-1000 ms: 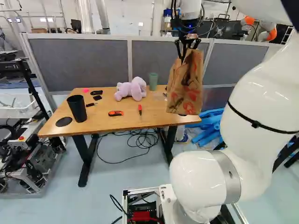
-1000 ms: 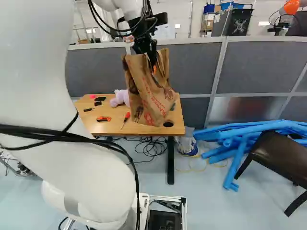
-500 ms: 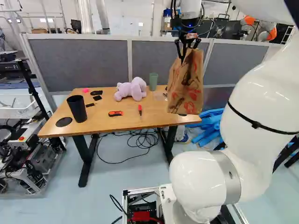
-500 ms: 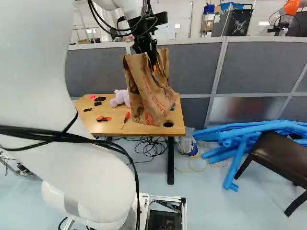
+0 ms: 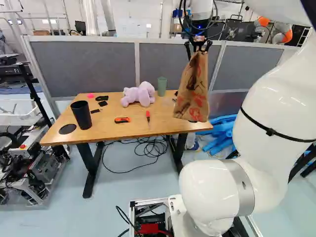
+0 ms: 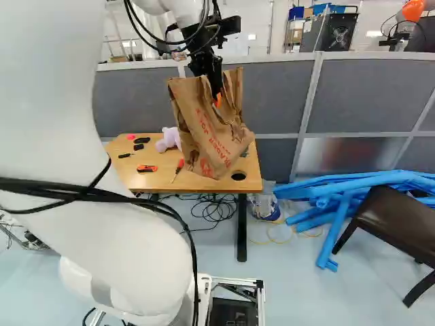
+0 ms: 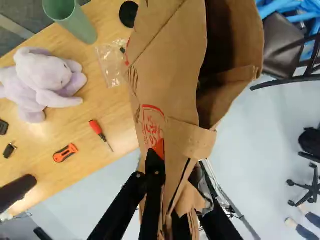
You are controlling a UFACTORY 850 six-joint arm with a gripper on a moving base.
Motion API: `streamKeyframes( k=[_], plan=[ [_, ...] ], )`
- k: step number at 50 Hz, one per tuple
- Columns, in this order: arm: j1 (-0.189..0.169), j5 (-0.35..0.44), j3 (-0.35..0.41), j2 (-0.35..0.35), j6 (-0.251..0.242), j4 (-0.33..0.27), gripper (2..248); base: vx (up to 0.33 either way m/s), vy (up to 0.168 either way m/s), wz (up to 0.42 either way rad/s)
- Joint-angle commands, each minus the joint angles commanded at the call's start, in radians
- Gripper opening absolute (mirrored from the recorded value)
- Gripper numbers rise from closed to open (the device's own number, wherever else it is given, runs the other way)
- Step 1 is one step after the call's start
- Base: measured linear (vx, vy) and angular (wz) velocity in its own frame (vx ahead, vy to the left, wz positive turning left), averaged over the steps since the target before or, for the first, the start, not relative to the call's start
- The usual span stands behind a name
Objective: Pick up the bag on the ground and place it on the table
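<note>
The gripper is shut on the top of the brown paper bag, which hangs below it, upright and slightly tilted. In the left base view the bag overlaps the right end of the wooden table; whether its bottom touches the wood cannot be told. Seen from the wrist, both fingers of the gripper pinch the folded paper from two sides. The bag's open mouth spreads ahead of them, one side sagging open.
On the table are a lilac plush toy, a green cup, a black cup, an orange cutter and a red screwdriver. Blue tubes and a dark chair stand to the right. Grey partitions rise behind.
The gripper and the bag in it have turned a little; the bag looks narrower in the left base view, and its lower part has shifted slightly left in both base views. The base has not moved.
</note>
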Motion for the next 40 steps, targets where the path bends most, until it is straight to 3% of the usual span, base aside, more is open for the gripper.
streamKeyframes(
  k=[40],
  plan=[
    [0.0,-0.041,0.0,0.0,0.42,0.031,21,0.0,0.0,0.0]
  ],
)
